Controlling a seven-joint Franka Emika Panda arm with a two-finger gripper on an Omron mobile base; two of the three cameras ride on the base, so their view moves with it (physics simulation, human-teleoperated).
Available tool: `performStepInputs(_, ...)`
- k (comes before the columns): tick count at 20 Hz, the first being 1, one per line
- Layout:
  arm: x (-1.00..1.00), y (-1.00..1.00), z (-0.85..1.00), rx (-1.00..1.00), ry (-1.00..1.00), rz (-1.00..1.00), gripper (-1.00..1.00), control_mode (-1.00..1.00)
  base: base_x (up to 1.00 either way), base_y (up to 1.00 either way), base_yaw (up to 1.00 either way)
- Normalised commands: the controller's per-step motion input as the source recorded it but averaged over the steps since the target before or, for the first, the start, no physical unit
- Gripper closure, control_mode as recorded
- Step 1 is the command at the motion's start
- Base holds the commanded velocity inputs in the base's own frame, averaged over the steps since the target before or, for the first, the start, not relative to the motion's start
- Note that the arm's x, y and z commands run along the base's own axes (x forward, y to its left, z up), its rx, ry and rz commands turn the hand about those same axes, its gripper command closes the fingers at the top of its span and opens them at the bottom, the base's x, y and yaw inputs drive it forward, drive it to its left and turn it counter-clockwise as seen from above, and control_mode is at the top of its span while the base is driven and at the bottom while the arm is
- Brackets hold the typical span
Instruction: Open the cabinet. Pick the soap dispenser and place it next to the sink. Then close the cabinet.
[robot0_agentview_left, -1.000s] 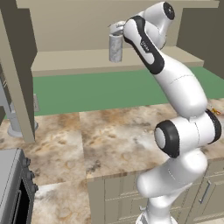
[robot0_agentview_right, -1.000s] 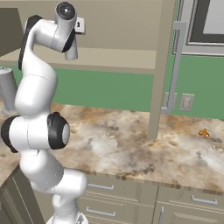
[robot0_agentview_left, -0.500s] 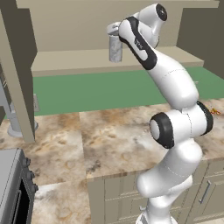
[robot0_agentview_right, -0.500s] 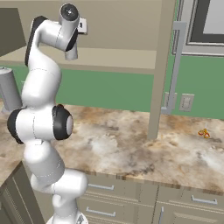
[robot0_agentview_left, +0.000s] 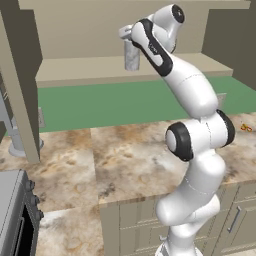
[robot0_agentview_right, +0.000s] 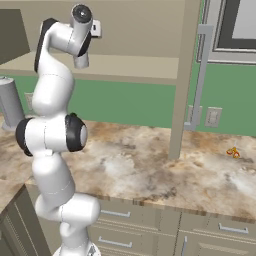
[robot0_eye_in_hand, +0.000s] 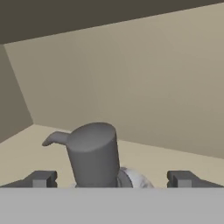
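Observation:
The cabinet (robot0_agentview_left: 100, 69) stands open, its beige shelf bare apart from the soap dispenser (robot0_agentview_left: 132, 57), a small pale grey upright bottle. In the hand view the soap dispenser (robot0_eye_in_hand: 94, 153) stands close in front, its spout pointing left. My gripper (robot0_eye_in_hand: 112, 178) is open around the bottle's top, with one dark fingertip (robot0_eye_in_hand: 41, 178) to its left and the other to its right, both apart from it. From the left base view my gripper (robot0_agentview_left: 128, 39) sits at the bottle's top. One open cabinet door (robot0_agentview_right: 182, 75) with a long silver handle (robot0_agentview_right: 200, 75) hangs right of the arm.
A large grey flared-base post (robot0_agentview_left: 12, 125) stands at the counter's left. The marbled counter (robot0_agentview_left: 100, 160) runs below the cabinet, with a small orange thing (robot0_agentview_right: 232, 152) at its right. A dark appliance (robot0_agentview_left: 12, 215) sits lower left. Drawer fronts (robot0_agentview_right: 150, 225) lie under the counter.
The arm has stretched higher and the hand has closed in on the soap dispenser's top. The jaws have stayed open.

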Motion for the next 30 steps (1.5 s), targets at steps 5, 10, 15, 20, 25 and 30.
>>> performStepInputs(5,0.2,0.14,-0.02,-0.02,-0.01,0.0,1.0,-1.0,0.0,0.0,0.0)
performStepInputs(10,0.02,0.09,0.0,-0.05,-0.08,0.0,1.0,-1.0,0.0,0.0,0.0)
performStepInputs(15,-0.12,0.01,-0.04,-0.09,-0.14,0.0,1.0,-1.0,0.0,0.0,0.0)
performStepInputs(20,-0.49,0.0,-0.01,-0.02,-0.18,0.0,1.0,-1.0,0.0,0.0,0.0)
performStepInputs(25,-0.76,-0.01,0.0,0.03,-0.1,-0.01,1.0,-1.0,0.0,0.0,0.0)
performStepInputs(30,-0.68,-0.09,0.03,0.06,0.0,-0.04,1.0,-1.0,0.0,0.0,0.0)
